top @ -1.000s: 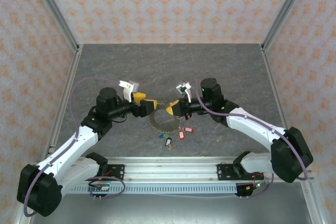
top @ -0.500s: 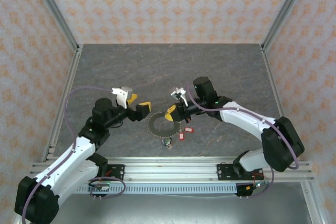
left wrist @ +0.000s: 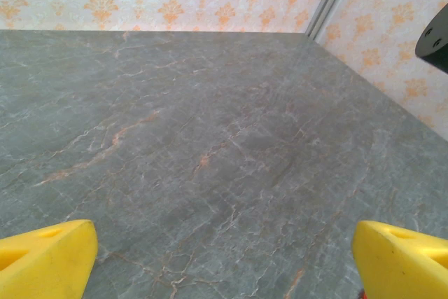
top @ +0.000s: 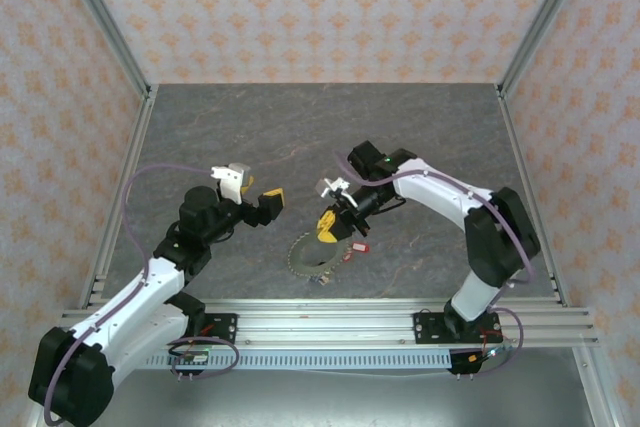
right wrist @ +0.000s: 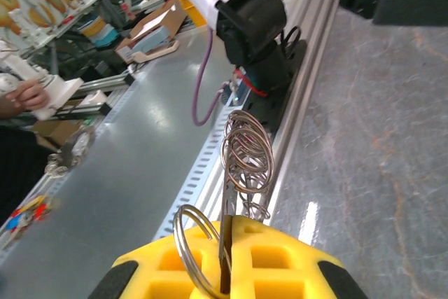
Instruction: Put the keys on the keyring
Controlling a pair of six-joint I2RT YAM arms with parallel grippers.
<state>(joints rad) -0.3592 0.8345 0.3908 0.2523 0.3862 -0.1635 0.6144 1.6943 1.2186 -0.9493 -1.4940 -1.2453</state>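
In the top view the keyring point(top: 304, 253), a toothed grey wire ring, hangs tilted below my right gripper point(top: 327, 228), which is shut on its rim. The right wrist view shows the yellow fingers point(right wrist: 290, 260) pressed together on the keyring point(right wrist: 246, 152), with several small loops stacked along the wire. Keys with red tags point(top: 352, 250) lie on the table just right of the ring, and a small dark piece point(top: 320, 276) lies below it. My left gripper point(top: 262, 199) stands open to the left, apart from the ring. Its yellow fingertips point(left wrist: 43, 257) frame bare table.
The grey marble table point(top: 300, 137) stretches free behind both arms. An aluminium rail point(top: 330, 312) runs along the near edge close to the ring. Patterned walls enclose the left, back and right sides.
My left gripper has pulled back to the left. My right gripper has turned and carried the ring down toward the near rail, tilting it.
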